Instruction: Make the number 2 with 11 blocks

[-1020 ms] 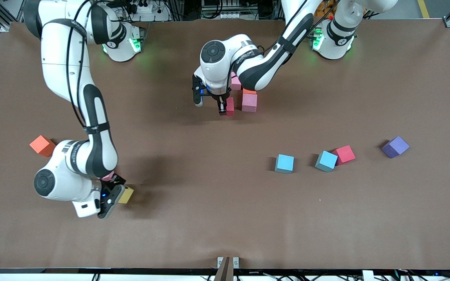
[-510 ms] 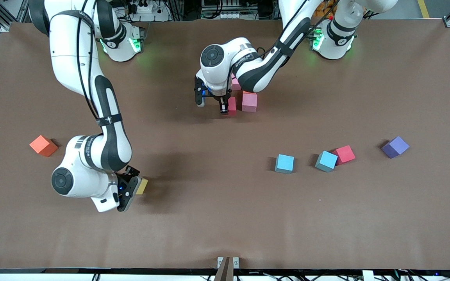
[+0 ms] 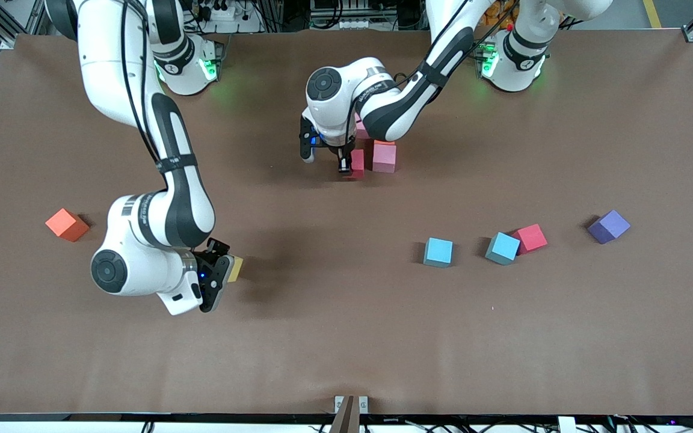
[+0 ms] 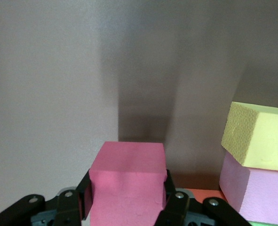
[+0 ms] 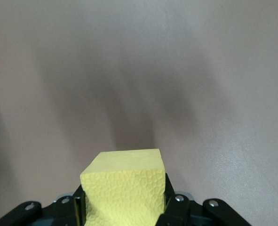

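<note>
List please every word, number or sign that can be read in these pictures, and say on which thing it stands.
Blocks, table, both wrist views: no text at all.
Left arm: dark lettering on the white forearm, too small to read.
Right arm: dark lettering on the white shell near the wrist, too small to read.
Nothing here can be quoted with confidence.

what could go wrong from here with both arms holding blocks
1. The left gripper is shut on a pink foam cube right beside the pile with the yellow foam cube on top; a sideways nudge while lowering could shove that pile out of line.
2. The right gripper carries a second yellow foam cube above the brown table; if it heads for the same cluster, the arms may crowd each other there.
</note>
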You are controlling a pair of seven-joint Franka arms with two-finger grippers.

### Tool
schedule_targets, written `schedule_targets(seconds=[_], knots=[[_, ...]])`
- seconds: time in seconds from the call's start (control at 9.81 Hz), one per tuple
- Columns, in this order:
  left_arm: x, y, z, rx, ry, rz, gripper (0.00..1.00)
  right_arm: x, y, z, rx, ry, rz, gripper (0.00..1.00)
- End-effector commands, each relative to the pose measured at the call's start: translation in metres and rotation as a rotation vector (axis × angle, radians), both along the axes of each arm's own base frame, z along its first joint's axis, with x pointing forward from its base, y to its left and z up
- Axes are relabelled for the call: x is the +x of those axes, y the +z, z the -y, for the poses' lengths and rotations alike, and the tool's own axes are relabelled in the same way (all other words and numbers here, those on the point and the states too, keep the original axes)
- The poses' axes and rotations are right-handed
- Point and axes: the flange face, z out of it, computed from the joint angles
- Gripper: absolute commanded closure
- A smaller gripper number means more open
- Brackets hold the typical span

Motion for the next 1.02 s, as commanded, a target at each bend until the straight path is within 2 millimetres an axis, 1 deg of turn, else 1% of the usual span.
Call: schedule_targets(seconds=[0.0,0.1,0.2,0.31,0.41,0.51,0.61,0.82,0.92], knots=[[-0.009,-0.003,0.001,0.024,-0.037,0.016,1.0,-0.019,0.031,-0.002,0.026,-0.016,0.028,0.79],[-0.009,-0.005,0.0,0.03,-0.044,0.021,1.0,-0.024,0.037,-0.004,0.03,-0.013,0.03,0.79],[-0.01,-0.006,-0.001,0.032,-0.045,0.02,1.0,-0.028,0.04,-0.002,0.035,-0.011,0.029,0.79],[-0.011,-0.007,-0.001,0.035,-0.045,0.018,1.0,-0.035,0.043,-0.005,0.031,-0.005,0.044,0.79],[-0.011,-0.008,-0.002,0.036,-0.047,0.018,1.0,-0.043,0.042,-0.005,0.031,-0.008,0.075,0.79],[-0.013,-0.011,-0.003,0.042,-0.047,0.013,1.0,-0.054,0.036,-0.01,0.03,-0.01,0.095,0.79],[-0.017,-0.014,-0.004,0.049,-0.053,0.009,1.0,-0.063,0.032,-0.011,0.031,-0.013,0.111,0.79],[-0.024,-0.02,-0.009,0.065,-0.059,-0.001,1.0,-0.079,0.023,-0.02,0.028,-0.006,0.134,0.79],[-0.024,-0.021,-0.009,0.067,-0.059,-0.002,1.0,-0.088,0.021,-0.027,0.029,-0.001,0.147,0.79]])
